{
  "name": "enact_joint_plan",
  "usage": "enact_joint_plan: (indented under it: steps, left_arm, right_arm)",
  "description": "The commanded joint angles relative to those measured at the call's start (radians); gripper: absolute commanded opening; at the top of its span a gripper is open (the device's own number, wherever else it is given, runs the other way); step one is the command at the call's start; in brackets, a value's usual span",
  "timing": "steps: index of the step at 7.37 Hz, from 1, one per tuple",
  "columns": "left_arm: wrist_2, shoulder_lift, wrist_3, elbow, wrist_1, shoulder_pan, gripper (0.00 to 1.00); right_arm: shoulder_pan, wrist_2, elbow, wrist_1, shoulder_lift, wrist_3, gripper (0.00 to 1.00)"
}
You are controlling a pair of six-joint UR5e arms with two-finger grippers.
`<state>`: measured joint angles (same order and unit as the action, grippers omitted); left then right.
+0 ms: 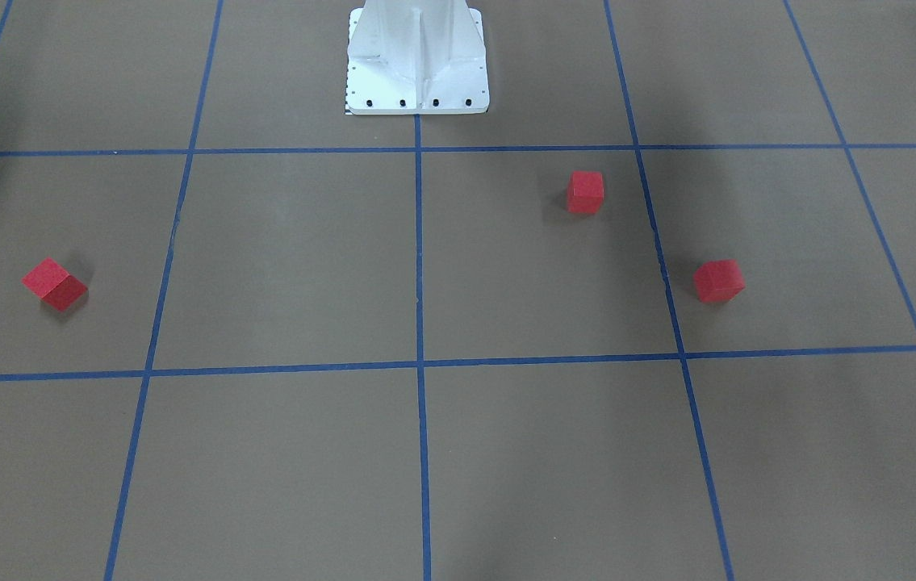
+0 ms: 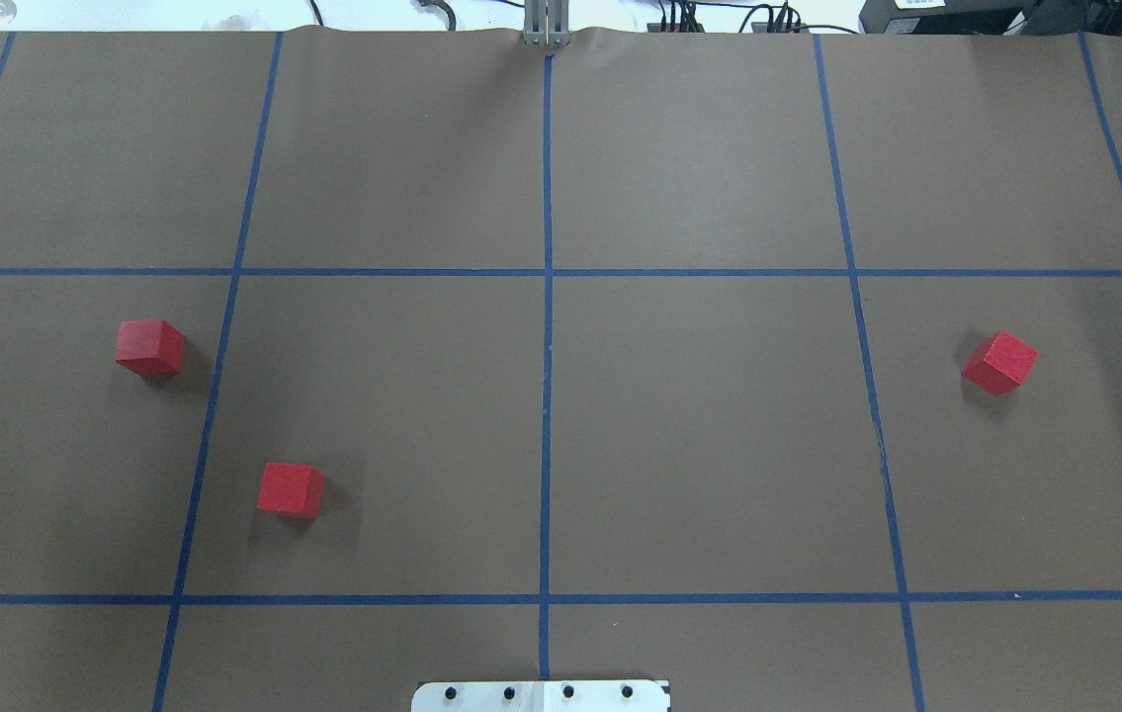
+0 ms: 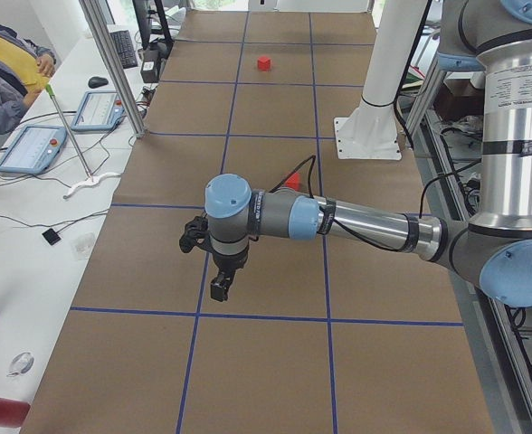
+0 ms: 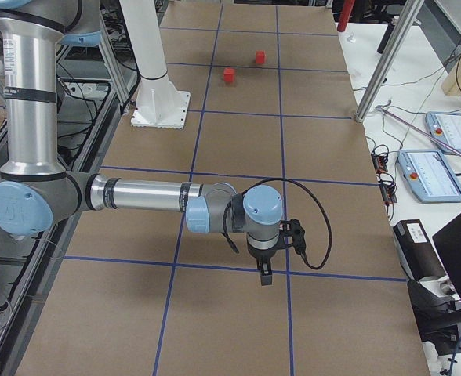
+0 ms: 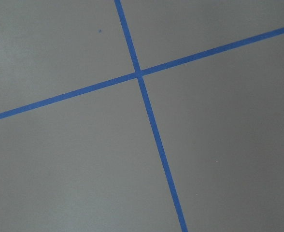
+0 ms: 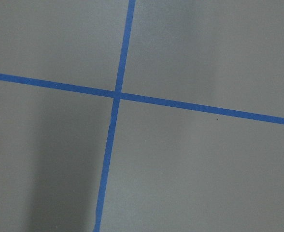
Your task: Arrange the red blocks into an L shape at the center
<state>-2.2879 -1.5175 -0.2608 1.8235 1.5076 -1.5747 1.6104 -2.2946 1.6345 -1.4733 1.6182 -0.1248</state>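
Observation:
Three red blocks lie apart on the brown floor. In the overhead view two are on the left (image 2: 150,347) (image 2: 291,490) and one is on the right (image 2: 1000,363). In the front-facing view they show mirrored (image 1: 719,281) (image 1: 585,192) (image 1: 55,284). The center, the middle vertical tape line (image 2: 547,396), has no block on it. My left gripper (image 3: 219,287) shows only in the exterior left view, pointing down over the floor. My right gripper (image 4: 263,274) shows only in the exterior right view, also pointing down. I cannot tell whether either is open or shut. Both wrist views show only tape crossings.
The foot of a white post stands at the near edge on the middle line, and also shows in the front-facing view (image 1: 417,64). Metal frame posts (image 4: 387,59), tablets (image 4: 434,172) and cables lie beside the table. A person (image 3: 4,72) sits at the far left side.

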Motion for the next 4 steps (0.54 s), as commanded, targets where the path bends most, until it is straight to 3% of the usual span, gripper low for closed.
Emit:
enact_joint_plan:
  steps: [1, 3, 4]
  left_arm:
    - [0.002, -0.057, 0.006, -0.016, 0.134, -0.001, 1.00]
    - [-0.007, -0.122, 0.035, -0.079, 0.154, 0.001, 1.00]
    - [-0.007, -0.122, 0.034, -0.079, 0.158, 0.001, 1.00]
  right_arm:
    - [-0.001, -0.008, 0.013, 0.148, -0.036, 0.007, 1.00]
    - [-0.041, -0.078, 0.022, 0.185, -0.044, 0.019, 1.00]
    - [-0.087, -0.065, 0.012, 0.280, -0.043, 0.005, 1.00]
